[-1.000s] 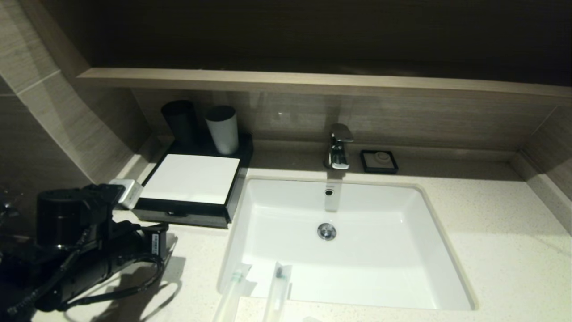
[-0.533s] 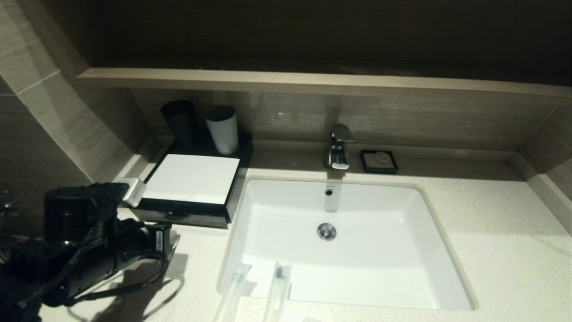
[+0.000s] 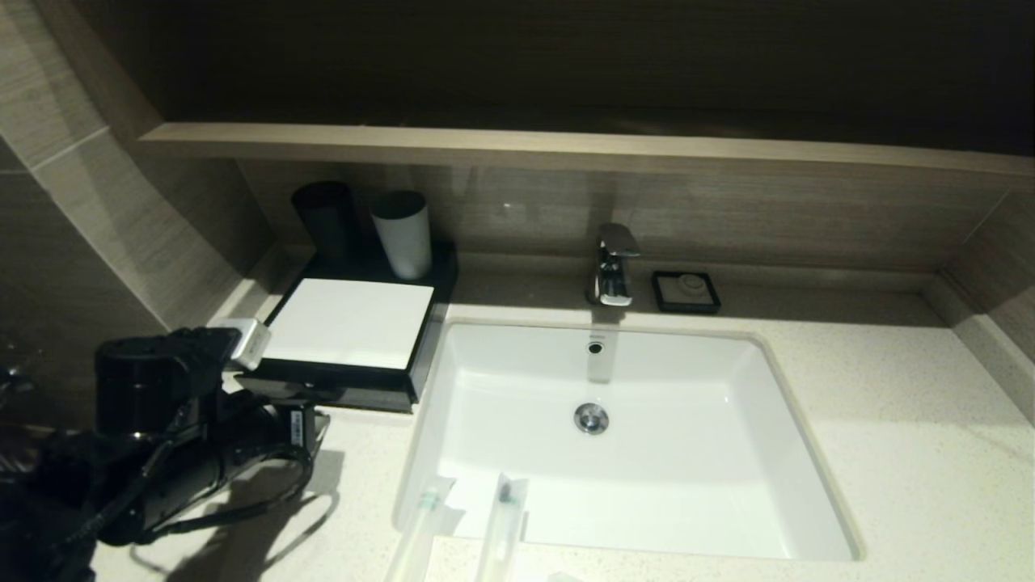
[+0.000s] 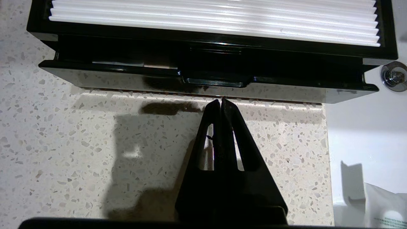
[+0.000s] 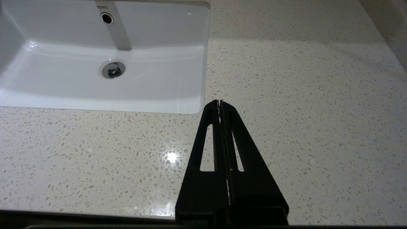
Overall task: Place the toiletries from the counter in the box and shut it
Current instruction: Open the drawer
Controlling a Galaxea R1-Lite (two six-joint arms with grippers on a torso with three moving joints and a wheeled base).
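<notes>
The black box (image 3: 420, 356) with a white top panel stands on the counter (image 3: 889, 453) left of the basin. Two toiletries packets (image 3: 420, 525) (image 3: 503, 517) lie over the basin's near rim, greenish ends showing; one corner shows in the left wrist view (image 4: 375, 203). My left arm (image 3: 202, 420) reaches toward the box front. My left gripper (image 4: 221, 100) is shut and empty, its tips just before the notched drawer front (image 4: 127, 79). A narrow gap shows between drawer front and box body. My right gripper (image 5: 220, 101) is shut and empty over the counter, beside the basin's near right corner.
A black cup (image 3: 326, 218) and a white cup (image 3: 402, 233) stand behind the box's white panel. The white basin (image 3: 687, 453) with its tap (image 3: 613, 265) fills the middle. A small black soap dish (image 3: 686, 291) sits by the tap. A wooden ledge (image 3: 566, 149) runs above.
My left arm has moved forward and to the right, bringing its shut gripper up to the box's drawer front. The packets and the box have not moved.
</notes>
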